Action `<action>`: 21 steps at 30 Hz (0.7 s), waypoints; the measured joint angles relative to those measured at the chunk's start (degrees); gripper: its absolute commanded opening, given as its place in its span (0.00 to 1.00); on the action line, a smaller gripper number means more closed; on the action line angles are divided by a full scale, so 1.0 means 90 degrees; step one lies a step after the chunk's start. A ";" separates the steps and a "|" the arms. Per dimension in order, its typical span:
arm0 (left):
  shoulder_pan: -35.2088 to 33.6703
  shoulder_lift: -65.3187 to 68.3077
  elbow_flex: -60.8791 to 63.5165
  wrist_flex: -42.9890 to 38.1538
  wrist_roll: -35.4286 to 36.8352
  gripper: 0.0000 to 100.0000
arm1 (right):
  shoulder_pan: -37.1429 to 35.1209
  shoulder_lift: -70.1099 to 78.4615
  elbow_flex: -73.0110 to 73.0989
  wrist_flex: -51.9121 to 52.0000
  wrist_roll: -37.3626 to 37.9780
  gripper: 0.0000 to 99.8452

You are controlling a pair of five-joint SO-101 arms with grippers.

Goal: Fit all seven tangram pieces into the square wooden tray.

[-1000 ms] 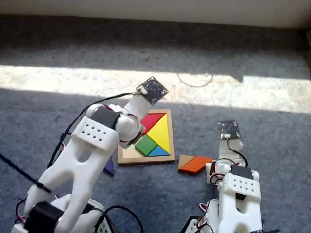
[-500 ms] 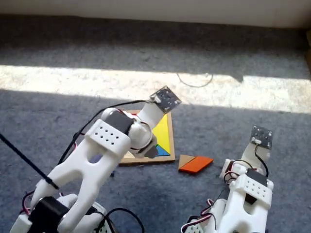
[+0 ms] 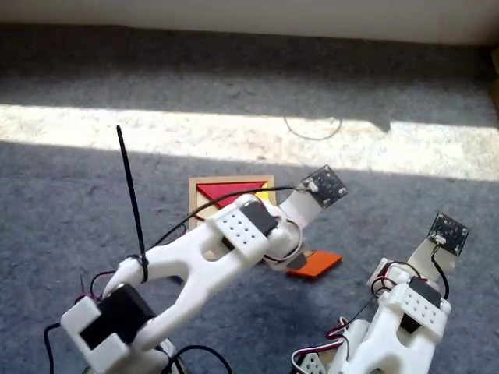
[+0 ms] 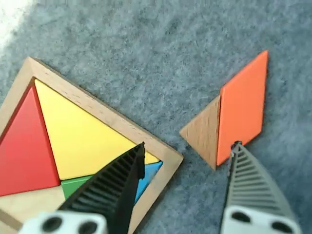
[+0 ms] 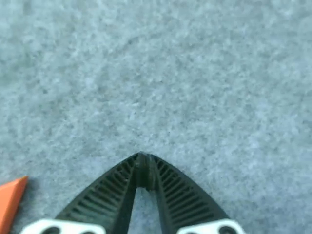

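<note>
Here's the left end effector [image 4: 189, 144], jaws spread wide, poised above the gap between the square wooden tray [image 4: 163, 148] and 2 loose pieces on the grey carpet [image 4: 146, 48]. Those are an orange parallelogram [image 4: 243, 107] touching a plain wood triangle [image 4: 204, 131], just beside the tray's corner. Inside the tray sit a red triangle [image 4: 24, 141], yellow triangle [image 4: 83, 136], green piece [image 4: 75, 187] and blue piece [image 4: 151, 170], edge to edge. The right end effector [image 5: 144, 161] is pinched closed on nothing, over bare carpet.

Grey carpet [image 3: 70, 195] carries a square wooden tray [image 3: 231, 180] at centre, with an orange parallelogram piece [image 3: 321, 263] to its right, touching a plain wooden triangle [image 4: 204, 134].
</note>
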 measured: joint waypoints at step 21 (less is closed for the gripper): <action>0.0107 0.2149 -0.2061 0.1221 -0.0195 0.16 | 0.0000 0.0000 0.0000 0.0000 0.0000 0.00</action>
